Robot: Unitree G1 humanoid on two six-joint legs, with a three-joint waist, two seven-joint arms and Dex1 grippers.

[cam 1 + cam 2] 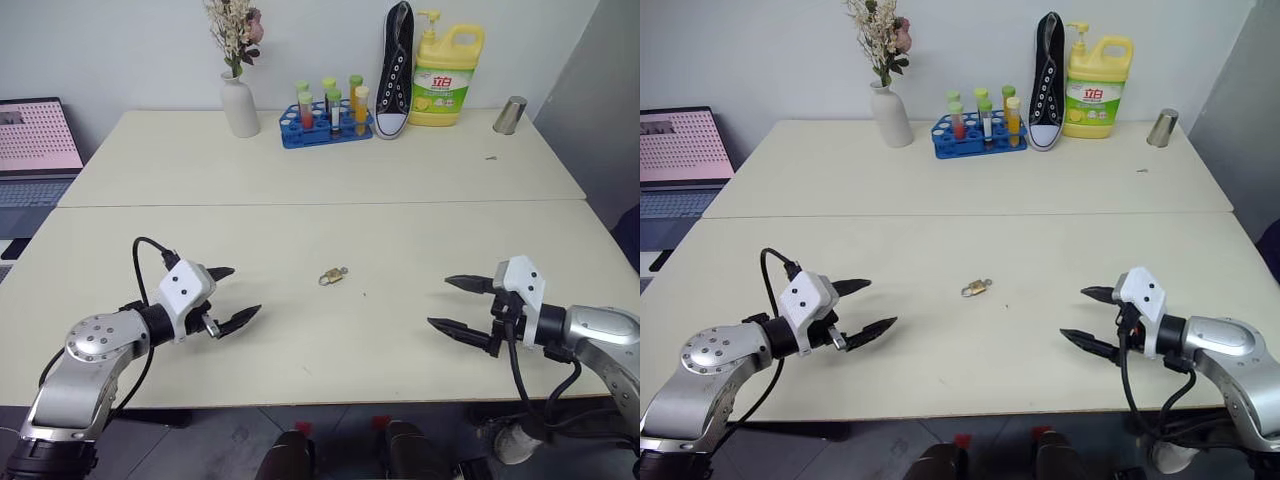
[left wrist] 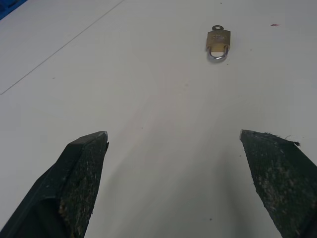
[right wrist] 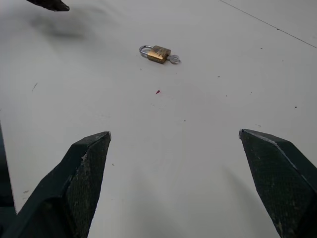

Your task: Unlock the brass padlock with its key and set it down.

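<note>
Both my fingers wide open, empty; tiny shiny brass padlock [image 1: 331, 277], silvery key [image 3: 174, 59] in it, lies between. Risk: skids when pinched.

Even, bright, diffuse light is falling across the pale tabletop [image 1: 300, 180], casting only faint, soft shadows under the left hand [image 1: 236, 296] and right hand [image 1: 452, 304]. The laptop screen [image 1: 38, 135] at far left is glowing pink. In the wrist views, near fingertips [image 2: 81, 163] are looking soft and grainy.
</note>
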